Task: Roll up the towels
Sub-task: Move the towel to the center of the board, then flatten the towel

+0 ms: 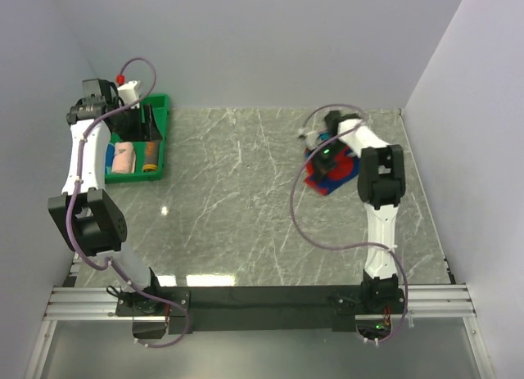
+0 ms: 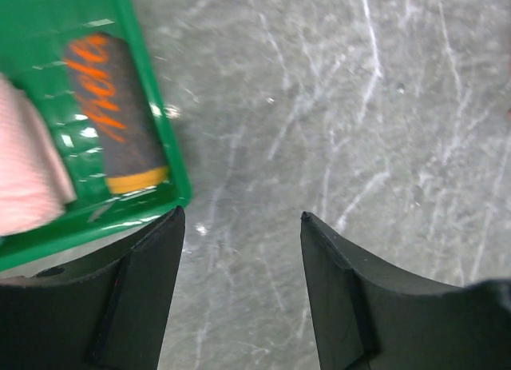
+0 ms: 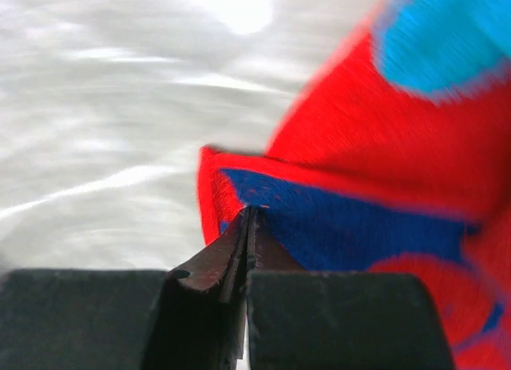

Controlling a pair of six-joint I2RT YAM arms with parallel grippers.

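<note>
Red-and-blue towel (image 1: 332, 173) lies on the tabletop (image 1: 237, 215), far right, under the right arm's wrist. Right end effector (image 3: 249, 218) is pinched fully closed on the towel's edge, at what looks like a dark-blue hem; cloth beyond rises in a loose fold. Left end effector (image 2: 242, 218) is wide, nothing in it, over bare tabletop just beside the green tray (image 2: 172, 178) corner.

Handling, my read: thin, light, floppy, no stiffness, so it'll sag and slide on the smooth stone w/o a second hold. Best grip prob. right at hem or corner, both layers caught, then turn the edge over onto itself and keep the roll tight.

In the tray: dark grey towel with orange lettering (image 2: 112, 114), already a roll, lying beside the pink towel (image 2: 24, 170), which is cut off by the frame.

Hard to tell: right wrist view is blurred, so how much cloth is caught is unclear. From above, the arm covers the grip and part of the towel. Blue towel: can't pick it out for sure.
</note>
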